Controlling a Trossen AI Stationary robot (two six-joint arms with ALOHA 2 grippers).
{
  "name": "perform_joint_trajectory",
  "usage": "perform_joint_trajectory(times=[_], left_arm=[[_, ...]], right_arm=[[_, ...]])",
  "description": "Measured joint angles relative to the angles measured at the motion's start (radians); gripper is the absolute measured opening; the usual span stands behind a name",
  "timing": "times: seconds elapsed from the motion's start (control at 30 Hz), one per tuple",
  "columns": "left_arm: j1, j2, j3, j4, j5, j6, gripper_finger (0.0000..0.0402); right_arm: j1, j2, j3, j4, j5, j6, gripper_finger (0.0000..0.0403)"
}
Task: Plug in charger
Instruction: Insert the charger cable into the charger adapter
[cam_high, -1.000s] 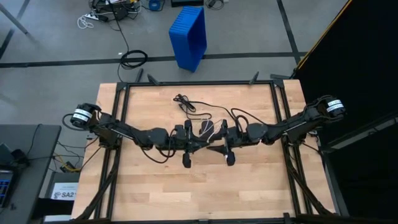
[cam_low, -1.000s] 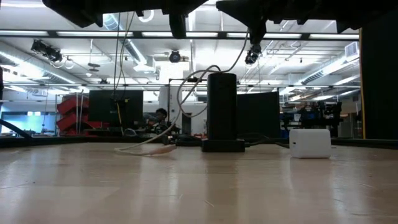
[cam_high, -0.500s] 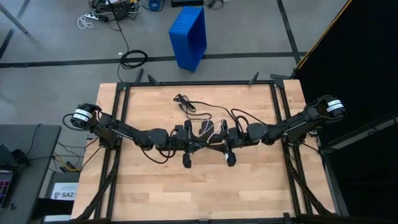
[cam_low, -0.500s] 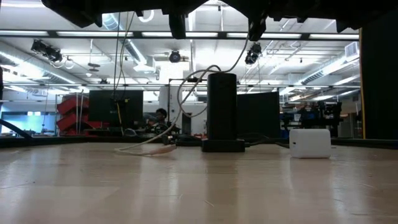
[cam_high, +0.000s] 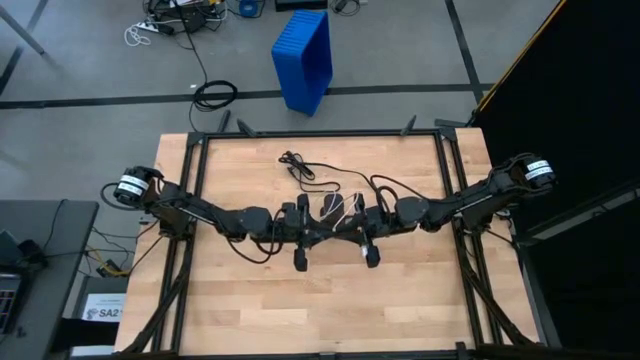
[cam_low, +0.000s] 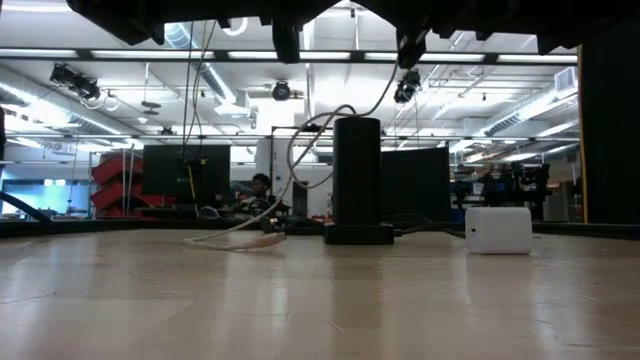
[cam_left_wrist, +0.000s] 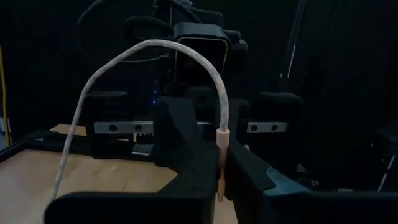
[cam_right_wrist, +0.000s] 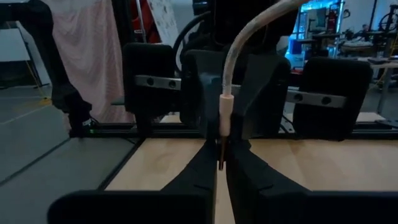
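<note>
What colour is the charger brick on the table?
White charger brick, clearest in the low view.

My overhead cam hangs way up and looks straight down, so I get the whole wooden tabletop (cam_high: 320, 300), both arms meeting mid-table, plus floor around it and a blue bin (cam_high: 303, 58) beyond the far edge. The low cam sits right at tabletop height, looking level across the wood into the room behind; the arms only poke in along its top edge. Each wrist cam rides close behind its own fingers (cam_left_wrist: 199, 168) and faces the other arm head-on, so they basically stare at each other. Only the overhead and low cams share the middle of the tabletop.
</note>
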Motion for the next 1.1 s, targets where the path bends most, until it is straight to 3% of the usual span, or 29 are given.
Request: perform_joint_trajectory(times=[0.3,0.5,0.73,0.9,1.1], left_arm=[[-0.01,-0.134,0.0,-0.121,-0.002,0.107,0.0084],[-0.01,-0.21,0.0,-0.474,-0.101,0.106,0.0107],[-0.01,-0.165,0.0,-0.794,-0.163,0.019,0.0158],[-0.008,-0.084,0.0,-0.811,-0.243,0.026,0.0212],[0.004,0.016,0.0,-0.739,-0.267,0.104,0.0255]], right_arm=[[0.039,0.0,0.0,-0.105,-0.101,0.115,0.0],[0.084,0.0,0.0,-0.122,-0.132,0.133,0.0],[0.082,0.0,0.0,-0.121,-0.134,0.134,0.0],[0.077,0.0,0.0,-0.12,-0.139,0.134,0.0],[0.069,0.0,0.0,-0.12,-0.142,0.14,0.0]])
